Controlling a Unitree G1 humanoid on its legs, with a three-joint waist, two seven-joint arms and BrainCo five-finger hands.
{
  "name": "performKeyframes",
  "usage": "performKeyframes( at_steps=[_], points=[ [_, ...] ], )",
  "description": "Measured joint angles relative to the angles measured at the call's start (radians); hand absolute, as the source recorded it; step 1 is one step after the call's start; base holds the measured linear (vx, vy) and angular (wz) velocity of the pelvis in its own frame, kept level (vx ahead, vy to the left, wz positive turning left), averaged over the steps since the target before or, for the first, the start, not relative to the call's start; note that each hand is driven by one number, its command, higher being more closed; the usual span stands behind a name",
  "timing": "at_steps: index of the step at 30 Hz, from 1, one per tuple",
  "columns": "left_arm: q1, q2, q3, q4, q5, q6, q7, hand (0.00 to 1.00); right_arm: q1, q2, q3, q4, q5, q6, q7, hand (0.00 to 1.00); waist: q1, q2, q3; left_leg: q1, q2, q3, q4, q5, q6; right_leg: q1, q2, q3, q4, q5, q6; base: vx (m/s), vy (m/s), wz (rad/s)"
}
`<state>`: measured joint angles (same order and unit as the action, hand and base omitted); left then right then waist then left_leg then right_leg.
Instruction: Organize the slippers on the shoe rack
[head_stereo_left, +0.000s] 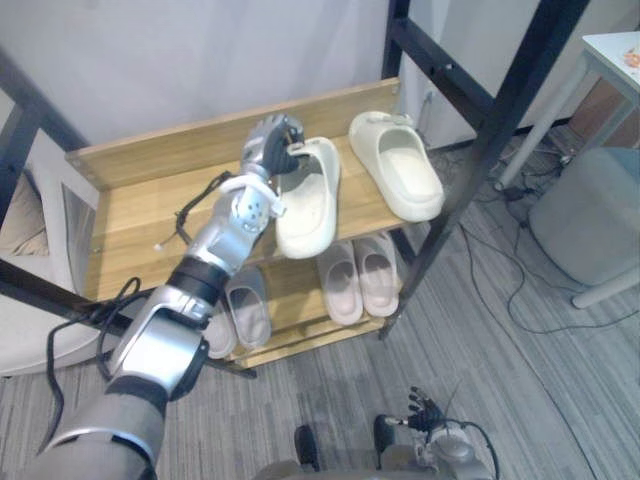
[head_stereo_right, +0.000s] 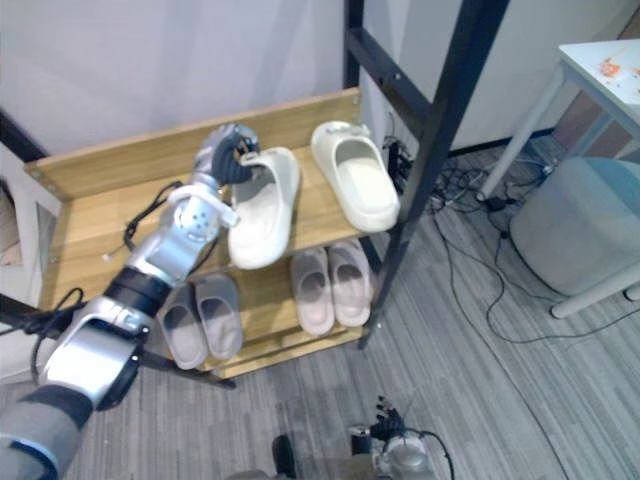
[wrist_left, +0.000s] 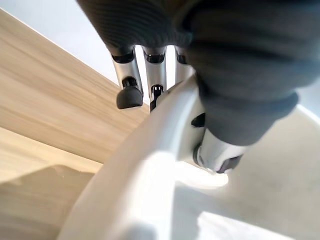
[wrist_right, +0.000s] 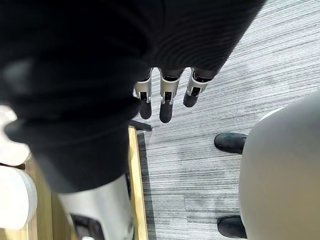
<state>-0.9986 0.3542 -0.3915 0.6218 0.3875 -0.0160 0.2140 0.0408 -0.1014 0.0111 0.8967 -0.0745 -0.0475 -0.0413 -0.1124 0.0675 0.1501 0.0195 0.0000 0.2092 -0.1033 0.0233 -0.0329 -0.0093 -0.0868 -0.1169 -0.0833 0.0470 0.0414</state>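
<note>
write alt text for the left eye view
The left robot hand grips the far rim of a cream slipper on the top shelf of a wooden shoe rack, with a matching slipper lying apart to its right. A grey pair and a pale pink pair sit on the lower shelf.

A black metal frame (head_stereo_left: 502, 110) slants up through the room. Behind it stands a plain pale wall (head_stereo_left: 150, 60). Grey striped carpet (head_stereo_left: 540, 400) spreads around its foot and out to its right. Dark cables (head_stereo_right: 452, 188) lie tangled on the carpet just right of the frame. Farther right sits a round grey pouf (head_stereo_left: 590, 215), and beyond that is the corner of a white table (head_stereo_left: 612, 48) on pale legs. The light is soft and even.
</note>
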Motion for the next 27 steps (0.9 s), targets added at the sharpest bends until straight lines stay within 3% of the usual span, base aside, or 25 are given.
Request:
performKeyframes(
  at_steps=[6,7,27],
  points=[
    [-0.015,-0.008,0.001,0.042,0.0,0.001,0.006,1.0,-0.001,-0.004,-0.005,0.0,0.005,0.0,-0.001,0.0,0.0,0.006,0.001,0.0,0.005,0.009,0.0,0.0,0.0,-0.002,0.005,0.01,-0.004,0.005,-0.003,0.0,0.0,-0.04],
    [-0.02,-0.008,0.001,0.049,0.0,0.002,0.006,0.0,-0.001,-0.004,-0.005,0.001,0.005,0.0,-0.001,0.0,0.001,0.006,0.001,0.0,0.006,0.013,0.0,0.0,0.0,-0.004,0.006,0.013,-0.004,0.006,-0.003,-0.01,-0.001,-0.11],
    [-0.042,-0.015,0.087,0.106,-0.009,0.023,0.024,0.0,-0.001,0.002,-0.006,0.0,0.005,-0.003,-0.009,0.0,0.0,0.003,0.004,-0.008,0.008,0.041,0.0,-0.002,-0.002,-0.025,0.009,0.041,-0.005,0.016,0.003,-0.01,-0.004,-0.04]
  ],
)
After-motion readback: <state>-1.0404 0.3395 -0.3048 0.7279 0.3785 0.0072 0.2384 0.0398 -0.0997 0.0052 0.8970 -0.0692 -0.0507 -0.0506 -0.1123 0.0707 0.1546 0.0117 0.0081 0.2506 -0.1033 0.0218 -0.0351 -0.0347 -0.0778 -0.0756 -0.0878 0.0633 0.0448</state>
